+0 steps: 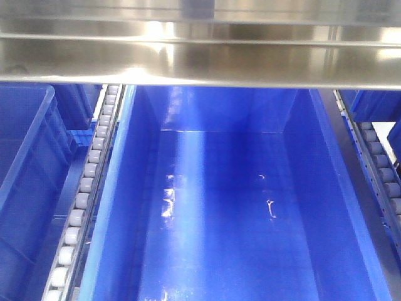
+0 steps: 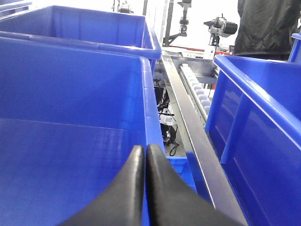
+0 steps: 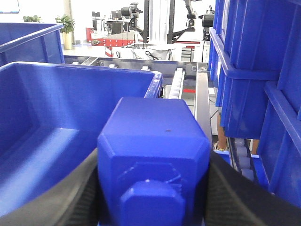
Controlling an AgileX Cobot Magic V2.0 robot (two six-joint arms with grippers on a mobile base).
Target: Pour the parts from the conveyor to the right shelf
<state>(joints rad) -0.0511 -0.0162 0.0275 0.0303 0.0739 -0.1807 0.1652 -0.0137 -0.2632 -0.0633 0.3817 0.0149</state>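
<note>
— Where's the part?
— The blue block [image 3: 153,160] is clamped in the right gripper [image 3: 153,188], knob facing the camera, poised at the near rim of the blue bin [image 3: 42,117], which lies ahead and left.
— And the left gripper [image 2: 145,155]?
— Pinched together on nothing, over another bin's wall [image 2: 70,94].

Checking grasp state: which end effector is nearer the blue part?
Right. The right end effector is closed around the blue part, above a blue bin. The left end effector, fingers together and empty, hangs over another bin; no part shows there.
</note>
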